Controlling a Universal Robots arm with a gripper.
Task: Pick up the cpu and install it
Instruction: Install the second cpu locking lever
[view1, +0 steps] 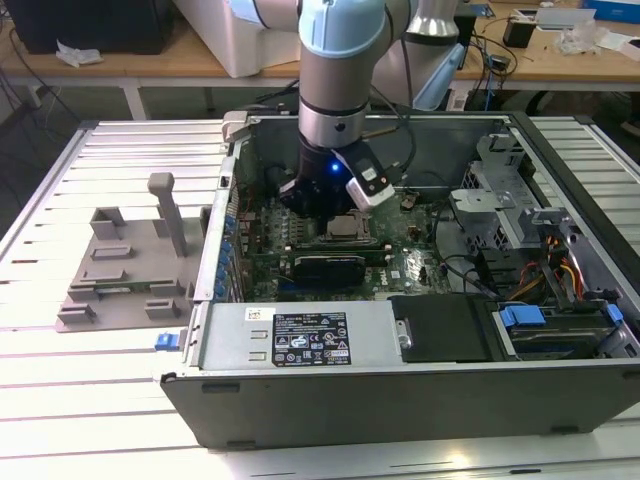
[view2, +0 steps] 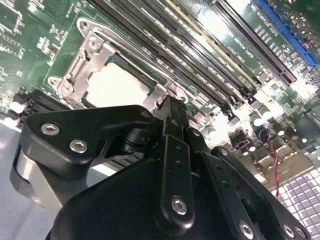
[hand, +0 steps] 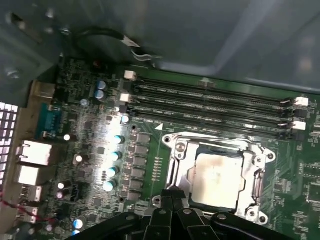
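The cpu (hand: 217, 180) is a silver square chip lying flat inside the metal socket frame (hand: 175, 160) on the green motherboard. It also shows bright in the second wrist view, cpu (view2: 117, 85), and in the exterior view, cpu (view1: 346, 226), in the middle of the open computer case. My gripper (hand: 172, 194) is shut with nothing between its fingers, and its tips hover beside the socket frame's edge, just off the chip. In the second wrist view, the gripper (view2: 172, 107) points at the frame's rim. In the exterior view, the gripper (view1: 318, 208) hangs just left of the socket.
Long black memory slots (hand: 210, 107) run along one side of the socket. A black card (view1: 330, 265) lies in front of it. The case walls (view1: 400, 390), a drive cage (view1: 505, 210) and cables (view1: 560, 270) crowd the exterior view's right. A grey fixture (view1: 125, 260) stands outside on the slatted table.
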